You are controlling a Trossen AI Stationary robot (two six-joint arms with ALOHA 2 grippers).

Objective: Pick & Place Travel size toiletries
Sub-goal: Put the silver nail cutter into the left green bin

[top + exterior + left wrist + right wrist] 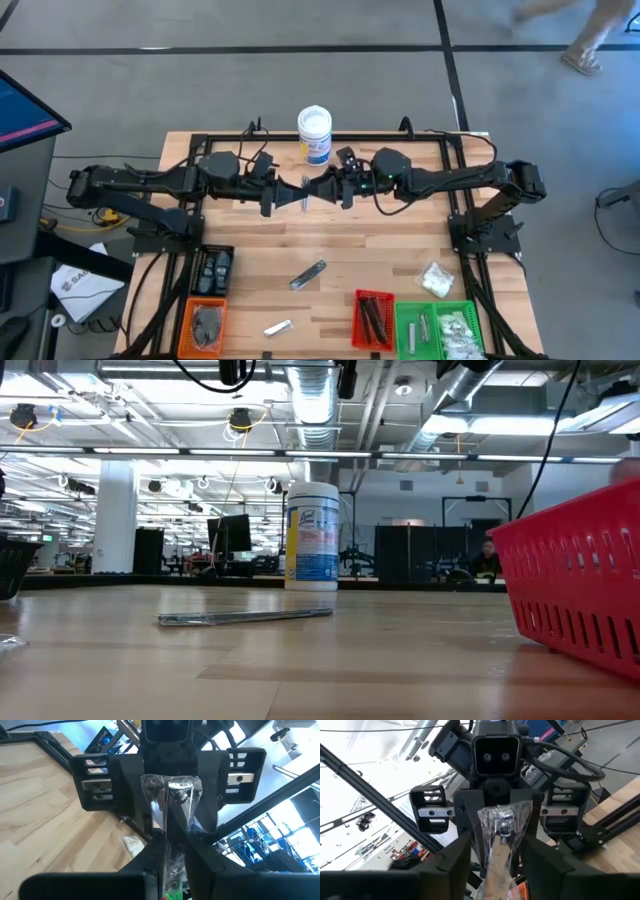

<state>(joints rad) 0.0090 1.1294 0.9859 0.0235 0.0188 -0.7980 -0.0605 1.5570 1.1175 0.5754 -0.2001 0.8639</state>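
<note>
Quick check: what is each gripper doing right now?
Left gripper: shut on the clear packet, mid-air.
Right gripper: closing on the same packet, facing the left.

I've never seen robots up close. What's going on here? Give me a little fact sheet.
Setting: wooden table, two dark arms meeting above its middle
Left hand: closed on one end of a clear packet
Right hand: facing it, closing on the other end
Activity: looks like a hand-to-hand pass
Loose on table: silvery sachet, smaller silvery sachet, white-filled packet
Trays at near edge: orange tray, red tray, green tray
Also: white tub, upright
</note>
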